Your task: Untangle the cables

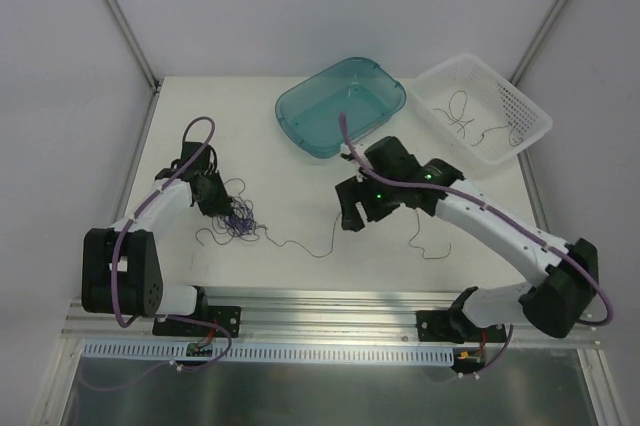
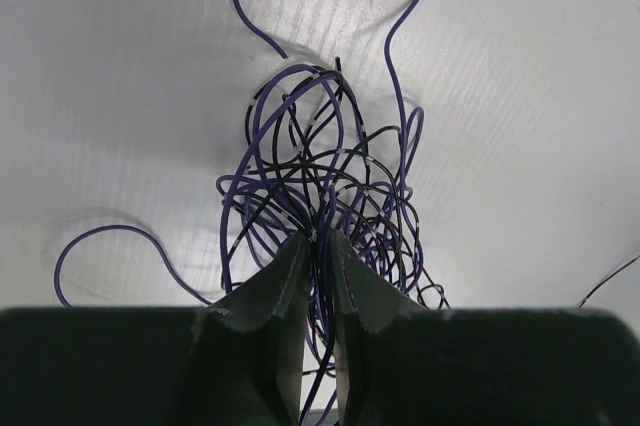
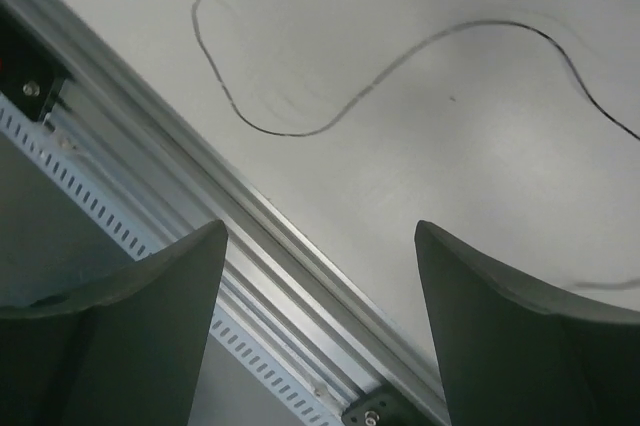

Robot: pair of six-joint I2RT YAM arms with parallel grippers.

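The cables lie as a purple-and-black knot (image 1: 240,218) on the white table, left of centre. My left gripper (image 1: 215,201) sits at the knot's left edge. In the left wrist view, the left gripper (image 2: 320,236) has its jaws nearly together, pinching a few strands of the knot (image 2: 320,161). A single thin strand (image 1: 305,244) trails right from the knot. My right gripper (image 1: 352,214) hovers above the table's middle. In the right wrist view, the right gripper (image 3: 320,231) is open with nothing between its fingers, and one loose cable (image 3: 300,131) curves on the table beyond them.
A teal tub (image 1: 385,96) stands at the back centre. Beside it, a white basket (image 1: 520,106) holds several separate strands (image 1: 465,118). Another loose strand (image 1: 420,238) lies under the right arm. The aluminium rail (image 3: 250,236) marks the near table edge.
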